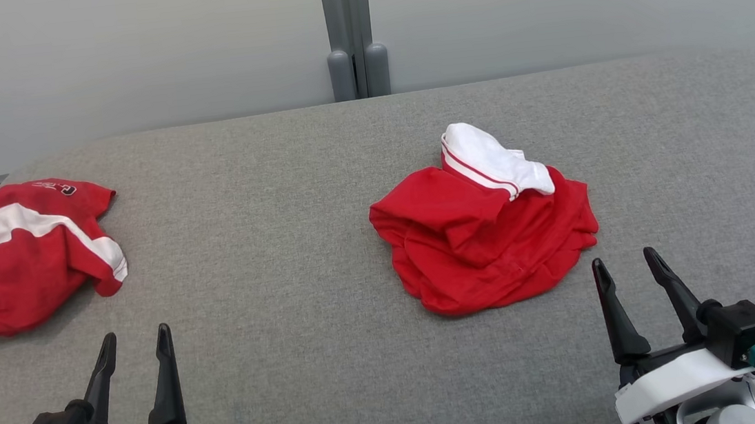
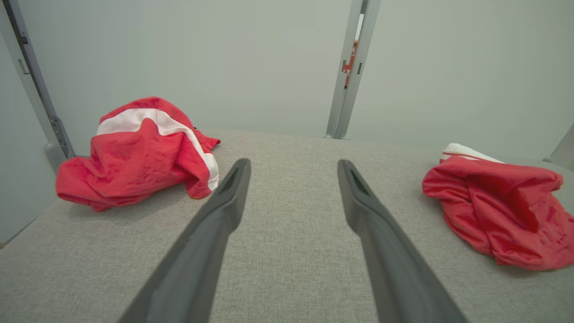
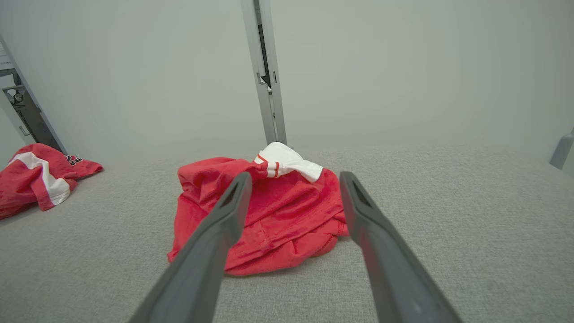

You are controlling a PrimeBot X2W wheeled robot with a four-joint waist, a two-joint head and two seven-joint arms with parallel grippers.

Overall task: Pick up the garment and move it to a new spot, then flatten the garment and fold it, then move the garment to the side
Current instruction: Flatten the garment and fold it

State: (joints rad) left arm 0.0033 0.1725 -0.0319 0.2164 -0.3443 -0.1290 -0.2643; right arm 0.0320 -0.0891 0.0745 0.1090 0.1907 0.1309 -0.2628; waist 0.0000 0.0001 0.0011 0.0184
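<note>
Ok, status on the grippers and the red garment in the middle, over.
Left gripper open, empty, over table. Right gripper open, empty, just short of middle garment. Striped garment far left, not in the way.

Bright, even light; soft shadows; wrist edges perhaps bowed.

Beneath the left claw (image 1: 136, 332) and right claw (image 1: 624, 259), the grey upholstered bench (image 1: 298, 247) is coarse woven cloth, matt. Just ahead of the right claw, the crumpled red garment with a white ribbed collar (image 1: 484, 243) looks like soft, smooth knit. Ahead-left of the left claw, the rumpled red garment with a white stripe (image 1: 23, 274) looks nappier. The claw fingers (image 2: 215, 233) are matt dark plastic.
</note>
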